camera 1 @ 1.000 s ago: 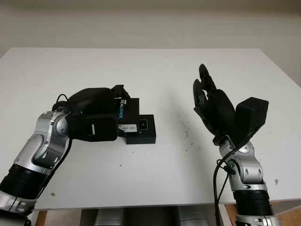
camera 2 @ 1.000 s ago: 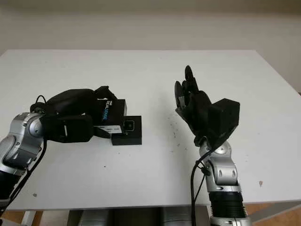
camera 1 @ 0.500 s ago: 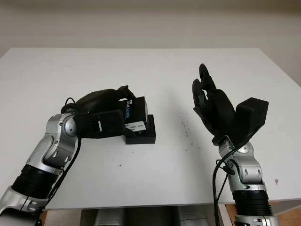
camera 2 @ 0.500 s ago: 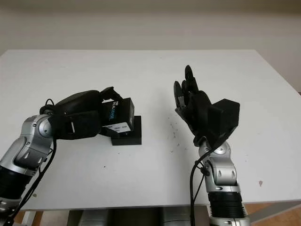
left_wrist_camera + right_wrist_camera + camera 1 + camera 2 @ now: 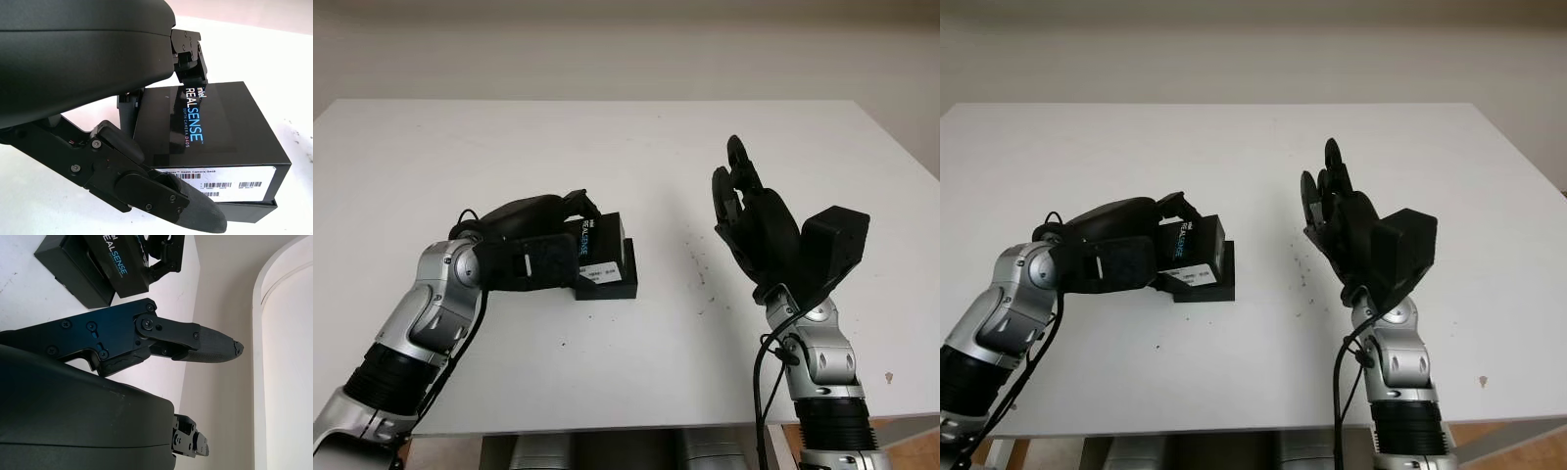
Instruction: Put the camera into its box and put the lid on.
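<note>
My left hand (image 5: 579, 242) is shut on the black lid (image 5: 599, 250) printed REALSENSE, gripping it between upper fingers (image 5: 188, 54) and thumb (image 5: 195, 215). The lid sits tilted over the black box base (image 5: 619, 285) on the table, covering most of it. A strip of the base's right and front edge (image 5: 254, 214) still shows, and the inside is hidden. My right hand (image 5: 736, 194) is open, raised above the table right of the box. From the right wrist, the lid (image 5: 115, 264) and base (image 5: 58, 257) are fairly close.
The white table (image 5: 607, 147) spreads wide behind and on both sides of the box. Small dark specks (image 5: 700, 269) mark it between the box and my right hand. Its front edge runs just below my forearms.
My left hand has carried the lid rightward and down over the box base, hiding the camera that showed inside it a second ago. The right hand has stayed put.
</note>
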Controlling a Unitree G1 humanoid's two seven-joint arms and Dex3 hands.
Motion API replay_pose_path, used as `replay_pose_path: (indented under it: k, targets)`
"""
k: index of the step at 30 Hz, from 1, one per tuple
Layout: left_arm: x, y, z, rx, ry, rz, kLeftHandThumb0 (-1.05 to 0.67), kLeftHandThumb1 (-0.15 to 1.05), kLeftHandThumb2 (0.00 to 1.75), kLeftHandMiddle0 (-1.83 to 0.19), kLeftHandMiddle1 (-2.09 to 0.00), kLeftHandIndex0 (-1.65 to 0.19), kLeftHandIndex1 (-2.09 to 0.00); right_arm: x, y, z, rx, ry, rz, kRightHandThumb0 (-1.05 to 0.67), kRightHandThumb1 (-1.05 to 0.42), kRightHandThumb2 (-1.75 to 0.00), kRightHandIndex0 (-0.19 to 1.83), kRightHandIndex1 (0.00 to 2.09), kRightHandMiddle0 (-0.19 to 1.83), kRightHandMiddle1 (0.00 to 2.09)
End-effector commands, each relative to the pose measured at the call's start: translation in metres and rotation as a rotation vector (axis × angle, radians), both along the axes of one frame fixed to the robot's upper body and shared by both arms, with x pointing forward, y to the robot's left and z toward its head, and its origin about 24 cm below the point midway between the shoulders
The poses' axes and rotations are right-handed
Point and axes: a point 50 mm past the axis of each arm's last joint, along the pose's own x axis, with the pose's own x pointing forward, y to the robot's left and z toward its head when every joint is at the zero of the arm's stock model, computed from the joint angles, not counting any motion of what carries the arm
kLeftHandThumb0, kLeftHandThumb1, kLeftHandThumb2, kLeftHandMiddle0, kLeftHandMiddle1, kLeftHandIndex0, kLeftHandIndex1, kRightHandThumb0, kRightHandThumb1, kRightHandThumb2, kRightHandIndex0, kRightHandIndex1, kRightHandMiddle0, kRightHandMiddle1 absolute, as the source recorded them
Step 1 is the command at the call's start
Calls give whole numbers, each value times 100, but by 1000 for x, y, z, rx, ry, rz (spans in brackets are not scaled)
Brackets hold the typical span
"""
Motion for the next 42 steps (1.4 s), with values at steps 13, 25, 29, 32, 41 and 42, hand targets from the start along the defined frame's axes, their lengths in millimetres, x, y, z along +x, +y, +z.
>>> replay_pose_path:
  k: [13, 25, 29, 32, 41, 42]
  targets:
    - [2, -23, -1, 71, -6, -78, -24, 105, 28, -18, -202, -10, -159, -4, 4, 0, 10, 0, -3, -72, -105, -56, -19, 0, -19, 0]
    - [4, -35, 4, 65, -4, -95, -24, 105, 26, -28, -209, 6, -192, -7, 5, -4, -1, 7, -2, -74, -105, -55, -19, 0, -19, 1]
    - [5, -39, 7, 54, 6, -90, -24, 105, 26, -11, -209, 1, -169, -7, 6, -5, 5, 13, -5, -75, -105, -54, -19, 0, -19, 2]
    - [6, -41, 9, 38, 12, -82, -24, 105, 26, -11, -199, -5, -156, -6, 7, -6, 13, 15, -6, -76, -105, -52, -19, 0, -19, 1]
    - [8, -43, 7, 34, 71, 15, -22, 105, 27, -25, -209, -5, -164, -6, 10, -8, 8, -2, 6, -72, -105, -55, -19, 1, -19, 1]
    - [8, -44, 6, 42, 73, 22, -21, 105, 26, -28, -209, -5, -165, -6, 11, -8, 9, -5, 7, -72, -105, -56, -19, 1, -19, 1]
